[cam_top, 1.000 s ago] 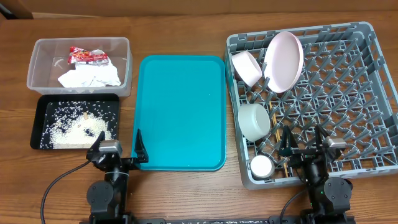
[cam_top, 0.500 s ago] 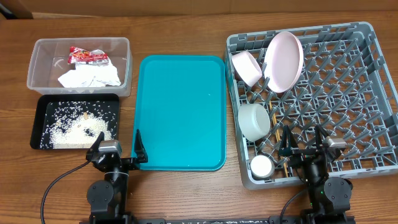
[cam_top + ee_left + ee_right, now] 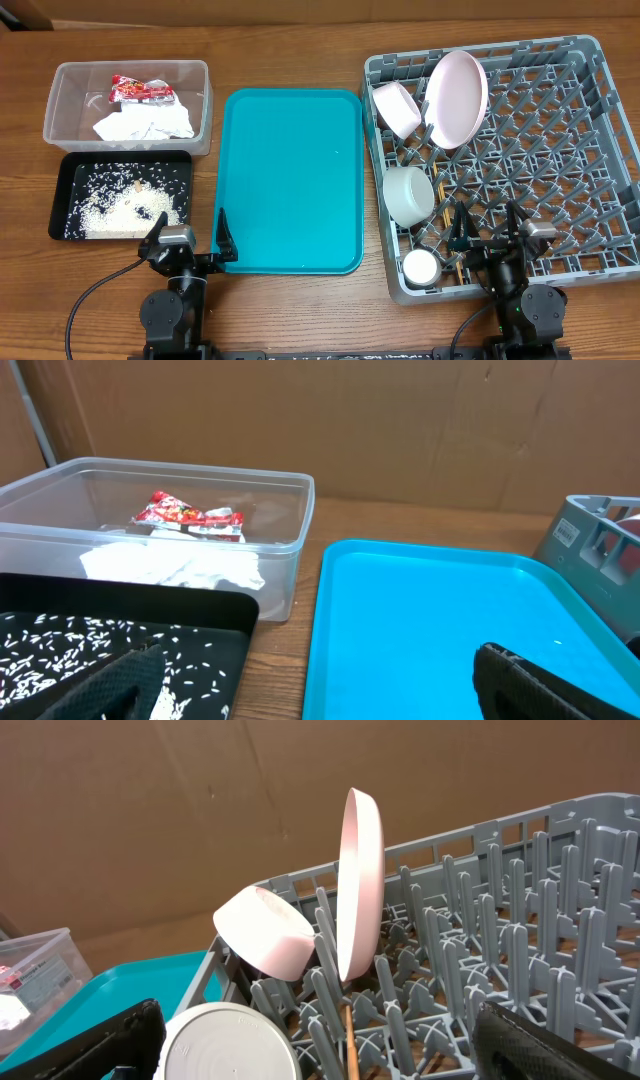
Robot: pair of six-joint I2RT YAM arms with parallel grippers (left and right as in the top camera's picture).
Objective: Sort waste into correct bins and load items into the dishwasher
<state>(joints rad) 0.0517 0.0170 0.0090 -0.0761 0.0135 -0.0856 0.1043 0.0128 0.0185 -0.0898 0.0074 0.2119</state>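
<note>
The clear tub [image 3: 60,100] holds the crumpled napkin [image 3: 145,125] and the red-and-white wrapper [image 3: 140,90]; both also show in the left wrist view [image 3: 180,565] [image 3: 185,515]. The black tray [image 3: 60,195] holds the rice [image 3: 120,208]. The grey dish rack [image 3: 590,110] holds a large plate [image 3: 457,98] on edge, a bowl [image 3: 397,108], an upturned bowl [image 3: 408,193], a small cup [image 3: 420,266] and chopsticks [image 3: 440,192]. My left gripper [image 3: 190,243] is open and empty at the front edge, between black tray and teal tray. My right gripper [image 3: 490,232] is open and empty over the rack's front.
The large teal serving tray [image 3: 290,180] lies bare in the middle, between the bins and the rack. In the right wrist view the plate [image 3: 358,885] and bowl [image 3: 265,932] stand among the pegs, with a chopstick [image 3: 350,1045] below. A brown cardboard wall stands behind the table.
</note>
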